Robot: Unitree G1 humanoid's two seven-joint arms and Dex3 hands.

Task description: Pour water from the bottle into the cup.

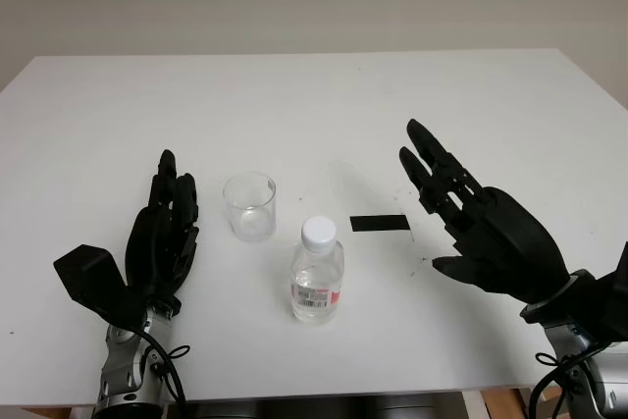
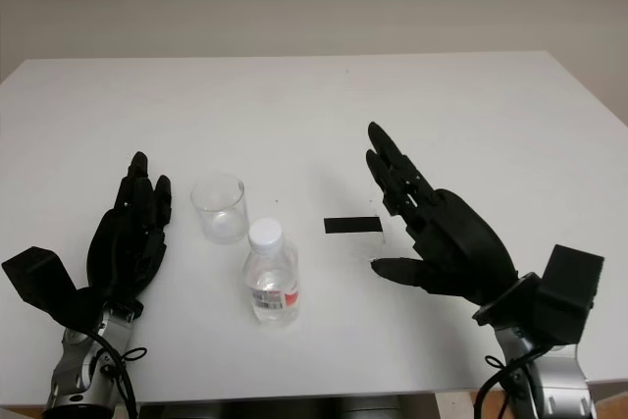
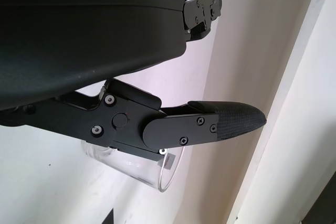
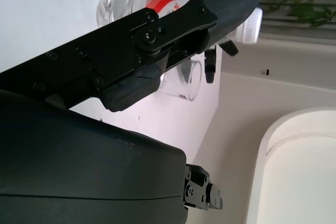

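A capped water bottle (image 1: 317, 282) stands upright on the white table (image 1: 314, 95), just in front of an empty clear cup (image 1: 249, 205). The left hand (image 1: 162, 237) and right hand (image 1: 481, 223) flank them, both open, holding nothing.

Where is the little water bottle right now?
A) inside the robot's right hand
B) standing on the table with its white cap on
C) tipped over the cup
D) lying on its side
B: the bottle stands upright on the table with its white cap on, close to the cup, and neither hand touches it.
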